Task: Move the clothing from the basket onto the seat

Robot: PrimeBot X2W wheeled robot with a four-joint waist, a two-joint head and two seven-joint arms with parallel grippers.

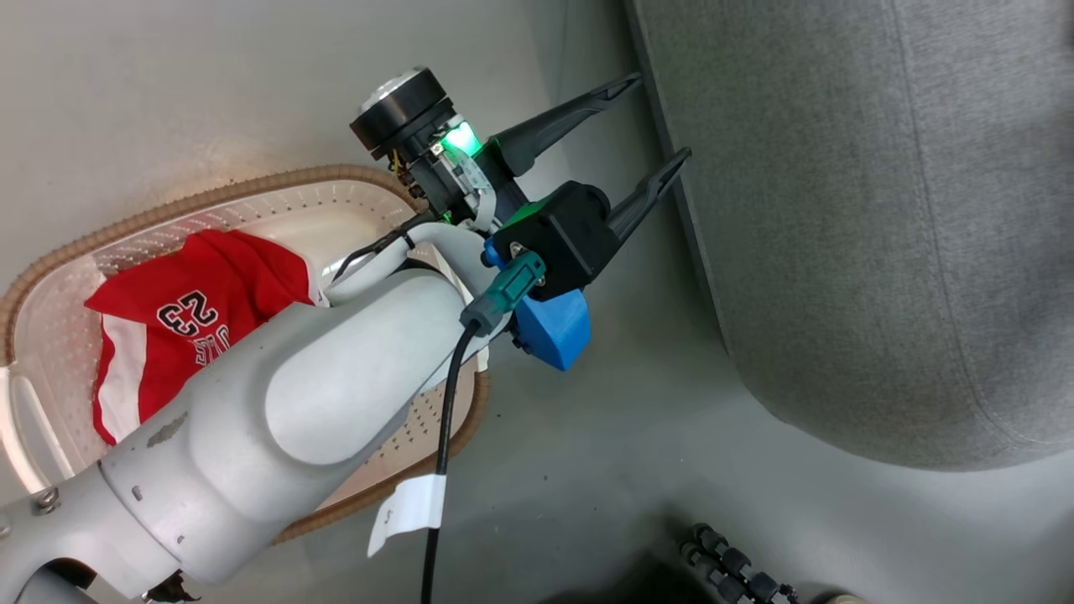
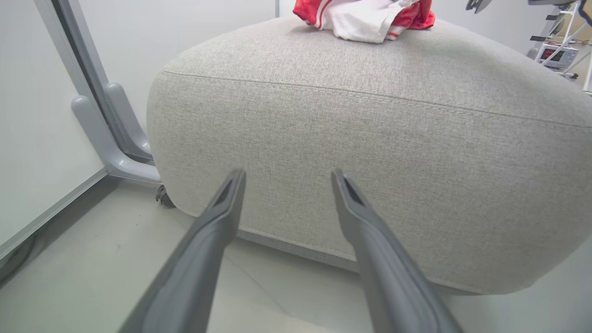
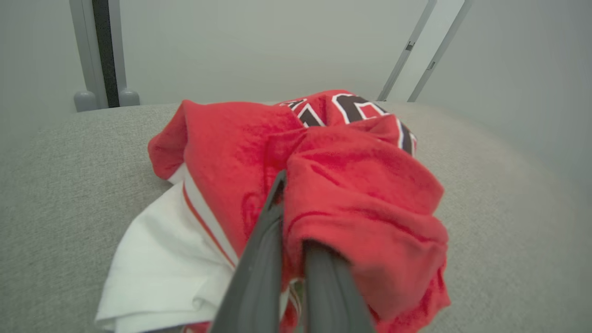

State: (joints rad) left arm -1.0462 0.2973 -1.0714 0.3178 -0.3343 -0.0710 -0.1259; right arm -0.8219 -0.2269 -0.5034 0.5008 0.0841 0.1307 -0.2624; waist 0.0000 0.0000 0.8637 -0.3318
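- The left gripper hangs over the floor between the basket and the seat, its fingers spread wide with nothing between them.
- In the left wrist view those fingers point at the seat's rounded side, below its stitched seam, without touching it.
- A green light glows on the left wrist.
- The numbered shirt lies in the basket, partly hidden by the left arm.
- Its print reads "23" in dark figures with white outlines, upside down in the head view.
- A row of letters next to the number is cut off by the arm and cannot be read in full.
- The bunched shirt lies on top of the seat, with white lining and a red-and-white striped edge spilling out on one side.
- Dark letters with white outlines show on its far fold, too crumpled to read.
- The right gripper has its fingers pressed together, pinching a fold of the bunched shirt, and red cloth drapes over one finger.
- A white tag hangs on the black cable under the left arm, and its small mark is not legible.
- A device beyond the seat shows red digits too small to read.
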